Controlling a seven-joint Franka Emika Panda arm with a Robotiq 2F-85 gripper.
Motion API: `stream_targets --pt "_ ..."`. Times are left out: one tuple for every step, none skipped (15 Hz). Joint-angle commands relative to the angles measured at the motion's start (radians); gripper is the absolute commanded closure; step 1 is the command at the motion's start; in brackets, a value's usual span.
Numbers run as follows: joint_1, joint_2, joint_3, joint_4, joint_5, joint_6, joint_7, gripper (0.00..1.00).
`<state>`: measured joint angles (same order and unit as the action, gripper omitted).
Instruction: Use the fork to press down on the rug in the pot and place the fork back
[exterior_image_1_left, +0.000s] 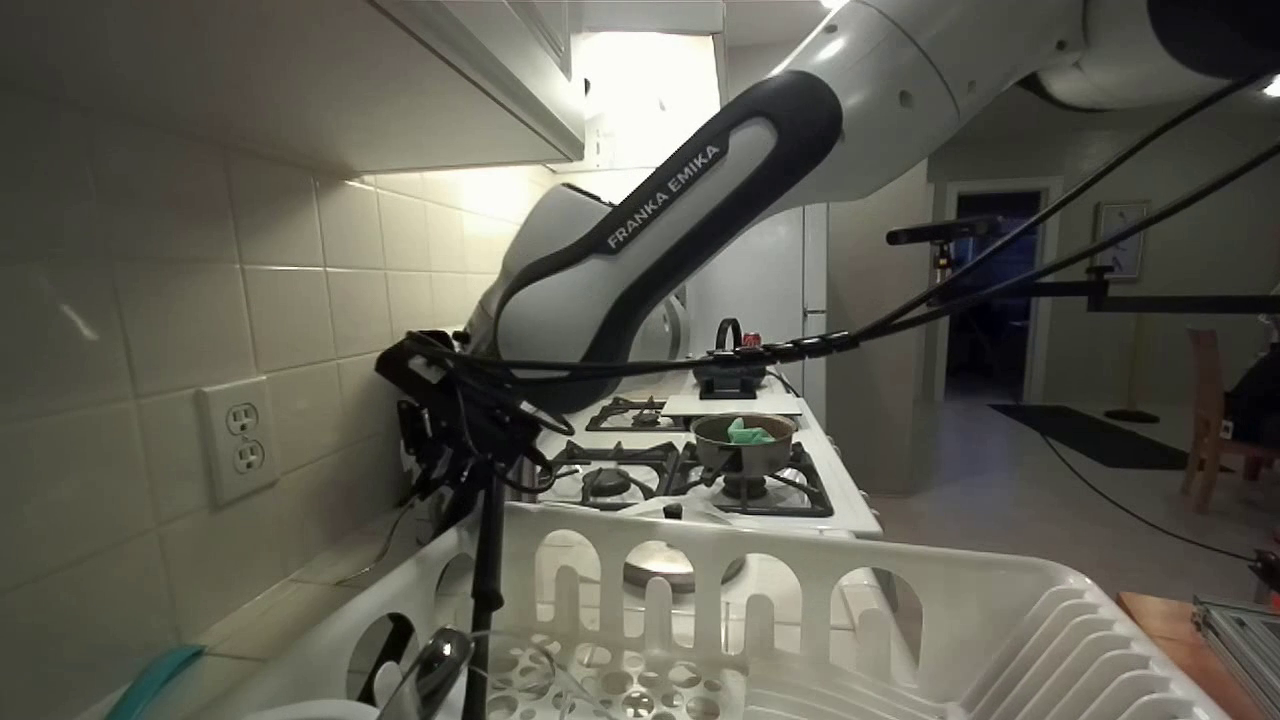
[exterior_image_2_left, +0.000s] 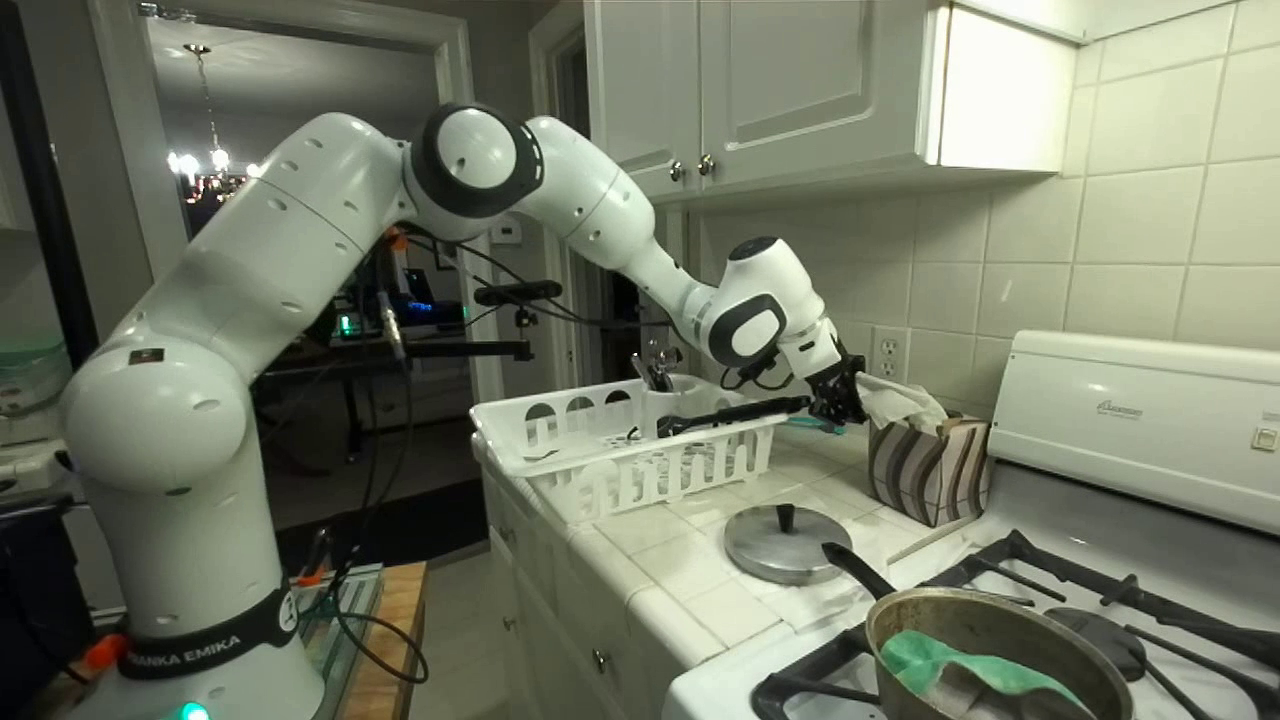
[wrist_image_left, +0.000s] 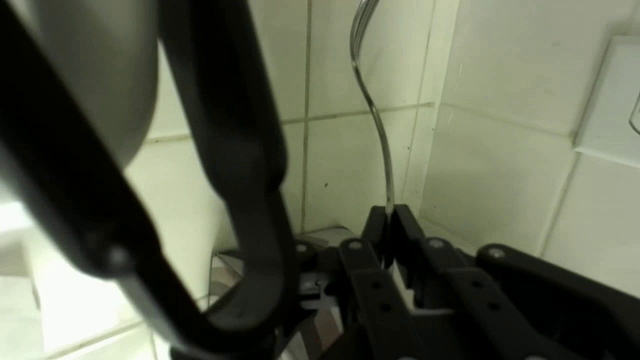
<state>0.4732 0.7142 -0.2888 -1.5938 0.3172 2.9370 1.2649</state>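
My gripper (wrist_image_left: 389, 217) is shut on the fork (wrist_image_left: 371, 104) in the wrist view. The tips pinch its handle, and the tines reach the top of the picture. In an exterior view the gripper (exterior_image_2_left: 842, 398) is low over the counter between the dish rack and the tissue box. The fork shows in one exterior view. The pot (exterior_image_2_left: 985, 618) stands on a stove burner, its black handle raised. It also shows in an exterior view (exterior_image_1_left: 750, 458), far from the gripper. A green cloth (exterior_image_2_left: 930, 662), the likely rug, lies inside the pot.
A white dish rack (exterior_image_2_left: 690, 470) holds a cup with utensils. A long black thing (exterior_image_2_left: 740, 412) crosses its rim beside the gripper. A striped tissue box (exterior_image_2_left: 930, 475) stands close to the gripper. A pot lid (exterior_image_2_left: 787, 545) lies on the counter. Cabinets (exterior_image_2_left: 790, 90) hang above.
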Motion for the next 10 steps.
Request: stream_targets --pt "0.19 -0.056 -0.21 -0.081 -0.1 -0.039 0.116 0.98" --pt "0.231 -0.052 -0.258 -0.078 -0.12 -0.061 0.13 0.98" --pt "0.27 -0.044 -0.3 -0.074 -0.137 -0.084 0.142 0.98" --pt "0.267 -0.057 -0.299 -0.073 -0.237 -0.111 0.201 0.98" --pt "0.303 -0.058 -0.338 -0.066 -0.283 -0.151 0.23 0.98" --pt "0.32 -0.057 -0.355 -0.057 -0.338 -0.184 0.262 0.98" --pt "0.34 -0.061 -0.377 -0.05 -0.391 -0.224 0.294 0.98" --pt "0.368 -0.065 -0.408 -0.047 -0.448 -0.263 0.336 0.98" --pt "0.386 -0.073 -0.426 -0.043 -0.503 -0.303 0.37 0.98" --pt "0.42 -0.079 -0.459 -0.039 -0.566 -0.354 0.42 0.98"
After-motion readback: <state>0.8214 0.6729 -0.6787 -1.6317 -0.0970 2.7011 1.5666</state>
